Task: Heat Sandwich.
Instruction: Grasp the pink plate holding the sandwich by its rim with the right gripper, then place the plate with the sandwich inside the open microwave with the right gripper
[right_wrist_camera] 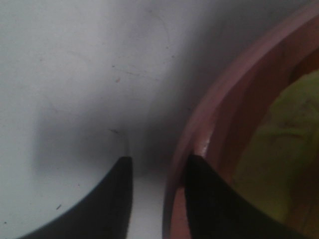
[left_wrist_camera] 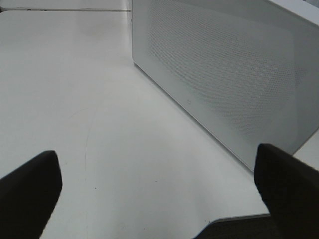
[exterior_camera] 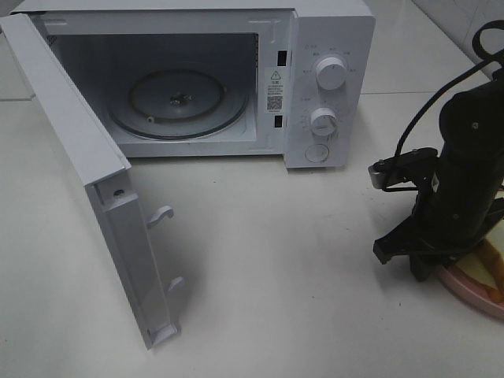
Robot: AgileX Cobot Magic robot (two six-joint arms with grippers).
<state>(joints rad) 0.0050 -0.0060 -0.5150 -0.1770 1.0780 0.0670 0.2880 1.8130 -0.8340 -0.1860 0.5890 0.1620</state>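
Note:
The sandwich (exterior_camera: pixel 493 265) lies on a round pink plate (exterior_camera: pixel 466 297) at the right edge of the table, mostly hidden by my right arm. In the right wrist view its pale yellow-green layer (right_wrist_camera: pixel 279 149) shows inside the plate's rim (right_wrist_camera: pixel 224 99). My right gripper (right_wrist_camera: pixel 158 164) straddles that rim with one finger inside the plate and one outside. Its jaws are narrow, and a strip of table still shows between the outer finger and the rim. In the exterior view that gripper (exterior_camera: pixel 423 270) is down at the plate's near-left edge. My left gripper (left_wrist_camera: pixel 159 194) is wide open and holds nothing.
The white microwave (exterior_camera: pixel 331 87) stands at the back with its door (exterior_camera: pixel 79 157) swung open to the left and the glass turntable (exterior_camera: pixel 177 102) bare. The door's dotted outer face (left_wrist_camera: pixel 224 74) takes up the upper right of the left wrist view. White tabletop (exterior_camera: pixel 276 260) lies between the microwave and the plate.

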